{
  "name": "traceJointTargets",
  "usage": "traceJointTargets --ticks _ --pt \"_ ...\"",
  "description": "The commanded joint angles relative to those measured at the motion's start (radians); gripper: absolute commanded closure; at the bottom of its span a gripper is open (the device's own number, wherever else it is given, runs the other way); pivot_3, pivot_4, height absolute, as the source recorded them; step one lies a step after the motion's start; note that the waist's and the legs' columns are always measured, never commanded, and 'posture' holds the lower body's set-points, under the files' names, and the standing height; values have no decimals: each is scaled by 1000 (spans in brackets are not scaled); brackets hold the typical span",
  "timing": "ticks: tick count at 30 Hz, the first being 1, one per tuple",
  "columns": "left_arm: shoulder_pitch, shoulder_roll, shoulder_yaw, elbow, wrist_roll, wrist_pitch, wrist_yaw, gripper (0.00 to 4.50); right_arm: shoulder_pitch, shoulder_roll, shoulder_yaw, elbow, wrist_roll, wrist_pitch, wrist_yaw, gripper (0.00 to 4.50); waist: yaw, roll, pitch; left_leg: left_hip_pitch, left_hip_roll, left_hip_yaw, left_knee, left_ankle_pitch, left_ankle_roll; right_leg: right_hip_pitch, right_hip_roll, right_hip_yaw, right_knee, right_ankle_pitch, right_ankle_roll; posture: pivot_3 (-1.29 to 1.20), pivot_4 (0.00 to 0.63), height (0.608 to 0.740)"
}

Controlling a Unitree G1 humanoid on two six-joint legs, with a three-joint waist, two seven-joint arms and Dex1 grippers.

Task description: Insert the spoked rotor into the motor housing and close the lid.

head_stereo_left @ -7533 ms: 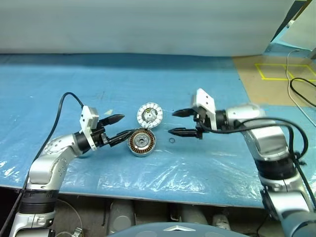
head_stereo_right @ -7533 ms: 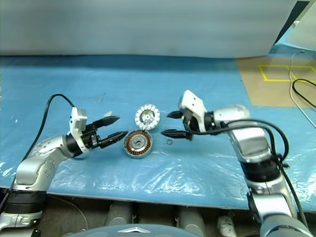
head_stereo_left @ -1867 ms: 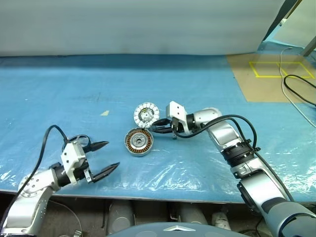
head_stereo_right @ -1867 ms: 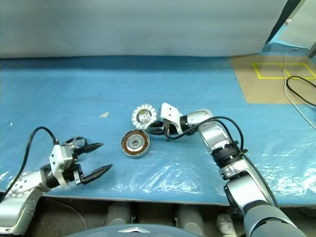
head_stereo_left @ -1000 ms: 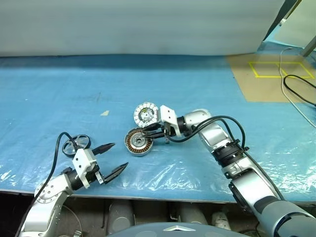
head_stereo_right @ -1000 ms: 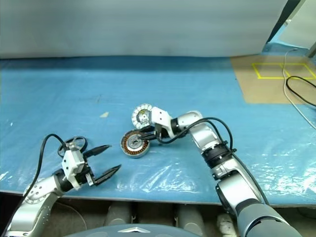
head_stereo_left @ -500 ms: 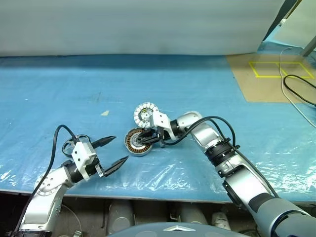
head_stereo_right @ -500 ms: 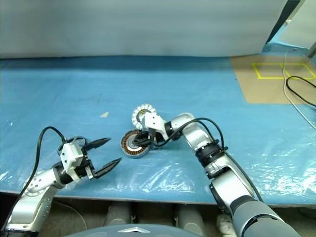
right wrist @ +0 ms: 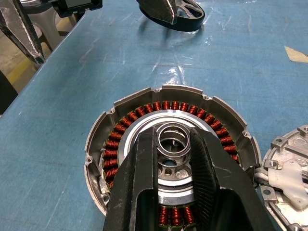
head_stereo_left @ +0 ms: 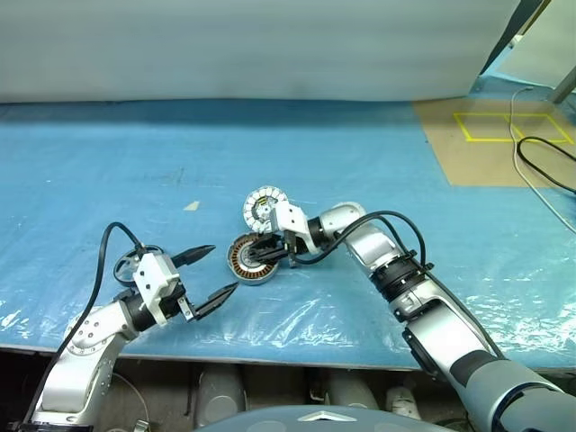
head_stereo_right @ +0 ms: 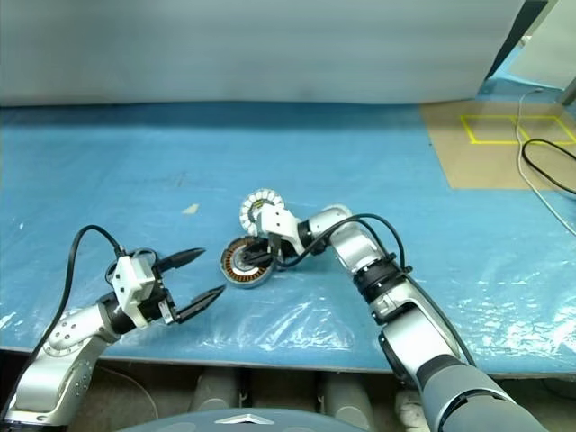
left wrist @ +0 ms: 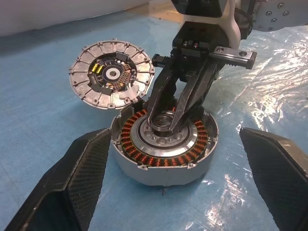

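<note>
Motor housing [head_stereo_left: 253, 257], the copper-wound disc in its grey rim, lies flat on the table [head_stereo_left: 360, 162], which is covered by a blue plastic sheet, and the lid with its white-segmented rim sits just behind it, the two edges close together or touching. The lid's open face shows a dark centre carrying a small circuit board and a metal hub, seen best from the left wrist. Inside the housing's ring of copper windings sits a silver inner plate with holes, and at its middle a small metal ring [right wrist: 173, 139] stands on the hub. The right gripper [left wrist: 169, 118] reaches down over the housing's centre with its two black fingers nearly together, clenched on that metal ring. The left gripper [head_stereo_left: 214, 271] hangs near the table's front edge, well apart from the housing, released with its fingers spread wide and nothing between them. Just behind it a dark spoked ring [head_stereo_left: 131, 265] lies on the sheet. A small pale scrap [head_stereo_left: 191, 206] lies farther back on the sheet.
</note>
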Motion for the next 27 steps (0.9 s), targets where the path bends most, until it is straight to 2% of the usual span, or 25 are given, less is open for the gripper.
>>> traceJointTargets --ticks 1,27 --pt "5 4 3 -25 -13 -7 1 0 -13 -4 -14 -1 -1 -21 8 3924 0 0 0 0 0 0 0 0 0 0 0 0 0 0 0 0 150 740" --pt "18 -14 4 138 0 -151 -58 0 -10 13 -3 21 -17 -28 1 3924 0 0 0 0 0 0 0 0 0 0 0 0 0 0 0 0 150 740"
